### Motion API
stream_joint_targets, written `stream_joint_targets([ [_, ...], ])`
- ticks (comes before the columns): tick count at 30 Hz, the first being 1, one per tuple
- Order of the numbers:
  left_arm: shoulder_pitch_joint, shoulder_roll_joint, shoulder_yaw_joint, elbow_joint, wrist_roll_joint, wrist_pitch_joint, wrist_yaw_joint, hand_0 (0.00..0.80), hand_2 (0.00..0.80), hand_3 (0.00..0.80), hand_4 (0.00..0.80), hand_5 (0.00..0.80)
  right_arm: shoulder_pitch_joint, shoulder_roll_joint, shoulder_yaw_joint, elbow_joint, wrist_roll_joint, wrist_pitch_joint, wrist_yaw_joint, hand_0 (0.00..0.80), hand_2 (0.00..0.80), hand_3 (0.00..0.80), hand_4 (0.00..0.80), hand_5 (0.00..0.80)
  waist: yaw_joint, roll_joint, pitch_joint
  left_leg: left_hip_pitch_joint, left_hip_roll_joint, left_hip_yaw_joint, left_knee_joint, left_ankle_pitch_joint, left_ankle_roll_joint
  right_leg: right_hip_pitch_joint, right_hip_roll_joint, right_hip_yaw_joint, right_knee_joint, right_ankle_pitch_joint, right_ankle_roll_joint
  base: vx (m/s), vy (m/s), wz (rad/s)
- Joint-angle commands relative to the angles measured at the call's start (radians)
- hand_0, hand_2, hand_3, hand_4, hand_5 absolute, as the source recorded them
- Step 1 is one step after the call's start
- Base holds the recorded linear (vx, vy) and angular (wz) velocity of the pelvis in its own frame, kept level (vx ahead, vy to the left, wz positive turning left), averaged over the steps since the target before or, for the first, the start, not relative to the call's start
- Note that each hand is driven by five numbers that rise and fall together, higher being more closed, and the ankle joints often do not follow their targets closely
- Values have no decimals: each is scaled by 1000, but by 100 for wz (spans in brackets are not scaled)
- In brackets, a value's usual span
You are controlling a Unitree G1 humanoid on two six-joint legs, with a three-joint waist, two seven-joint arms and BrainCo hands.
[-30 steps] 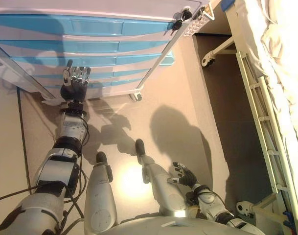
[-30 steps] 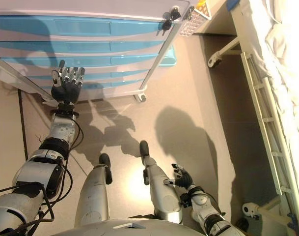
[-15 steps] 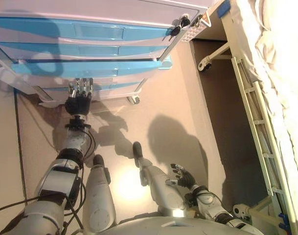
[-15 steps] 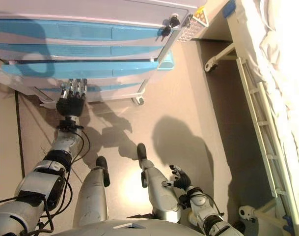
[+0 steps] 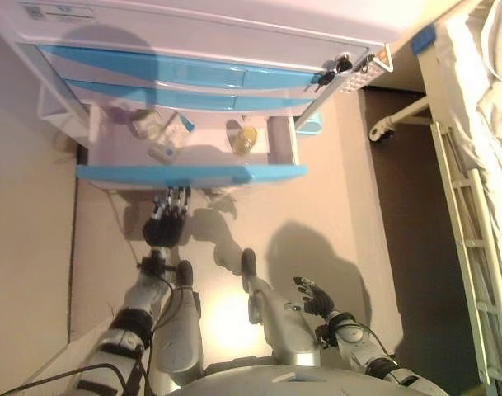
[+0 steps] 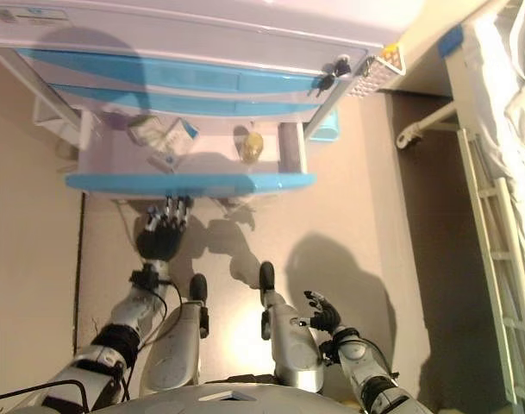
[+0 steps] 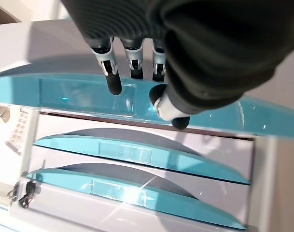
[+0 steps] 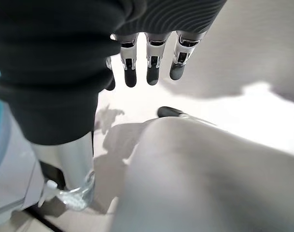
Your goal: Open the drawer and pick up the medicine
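The third blue-fronted drawer point(image 5: 193, 174) of the white cabinet point(image 5: 193, 33) stands pulled out. Inside lie a white and teal medicine box point(image 5: 170, 138), a pale packet point(image 5: 147, 122) and a small yellow bottle point(image 5: 245, 139). My left hand point(image 5: 164, 227) is just in front of and below the drawer front, fingers partly curled, with its fingertips point(image 7: 115, 87) at the recessed handle of the front point(image 7: 64, 92). It holds nothing. My right hand point(image 5: 315, 297) hangs low on the right, fingers point(image 8: 151, 67) relaxed and empty.
Two shut blue drawers point(image 5: 176, 78) sit above the open one. Keys point(image 5: 329, 74) hang at the cabinet's right corner beside a small white basket point(image 5: 370, 64). A bed point(image 5: 490, 107) with a metal side rail point(image 5: 469, 247) and a castor point(image 5: 381, 132) stands on the right.
The drawer has come out from nearly shut to wide open, showing its contents. My left hand has drawn back with the drawer front. The camera has shifted. The right hand has not moved.
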Motion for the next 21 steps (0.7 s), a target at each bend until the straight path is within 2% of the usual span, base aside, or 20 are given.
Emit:
stream_joint_targets([
  [1, 59, -35, 68, -184, -18, 119, -375, 800, 800, 800, 800, 800, 42, -59, -39, -33, -21, 14, 3, 0, 0, 0, 0, 0, 61, 95, -129, -19, -50, -78, 8, 3, 24, 42, 47, -31, 89, -42, -60, 21, 92, 31],
  [2, 123, -35, 98, -112, 9, 160, -387, 800, 800, 800, 800, 800, 45, -75, -63, -42, -33, 20, 14, 0, 0, 0, 0, 0, 73, 108, -131, -5, -48, -81, -9, 17, 16, 53, 40, -49, 89, -46, -62, 10, 76, 33],
  [3, 136, -35, 106, -95, 6, 151, -364, 800, 800, 800, 800, 800, 46, -80, -68, -46, -46, 19, 20, 0, 0, 0, 0, 0, 75, 111, -129, 1, -47, -83, -13, 21, 14, 58, 38, -55, 89, -48, -62, 9, 107, 38],
  [4, 200, -44, 137, 11, 41, 189, -400, 800, 800, 800, 800, 800, 49, -93, -90, -39, -68, 16, 28, 0, 0, 0, 0, 0, 85, 125, -132, 18, -45, -85, -31, 33, 9, 73, 30, -74, 89, -57, -65, 10, 97, 33],
  [9, 302, -83, 239, 232, 176, 248, -326, 800, 800, 800, 800, 800, 42, -108, -145, 32, -111, -12, 49, 0, 0, 0, 0, 0, 102, 154, -154, 69, -39, -87, -72, 49, -7, 115, 17, -115, 84, -81, -67, 34, 76, 23],
  [13, 322, -99, 272, 309, 252, 266, -321, 800, 800, 800, 800, 800, 38, -105, -168, 78, -127, -18, 62, 0, 0, 0, 0, 0, 106, 168, -177, 95, -36, -89, -90, 50, -15, 134, 14, -136, 81, -93, -67, 67, 40, 13],
  [17, 317, -103, 271, 331, 291, 261, -314, 800, 800, 800, 800, 800, 40, -101, -178, 97, -135, -21, 64, 0, 0, 0, 0, 0, 102, 174, -191, 109, -36, -88, -101, 50, -15, 139, 14, -144, 85, -98, -67, 40, 13, 13],
  [19, 309, -104, 267, 349, 313, 239, -300, 800, 800, 800, 800, 800, 45, -95, -186, 108, -146, -21, 59, 0, 0, 0, 0, 0, 96, 176, -201, 118, -36, -87, -108, 50, -15, 142, 15, -146, 85, -99, -66, 48, 9, -1],
  [21, 303, -102, 266, 374, 376, 163, -239, 800, 800, 800, 800, 800, 56, -92, -194, 117, -173, -12, 45, 0, 0, 0, 0, 0, 86, 177, -213, 130, -36, -82, -115, 48, -13, 145, 17, -144, 85, -101, -65, 51, 13, 1],
])
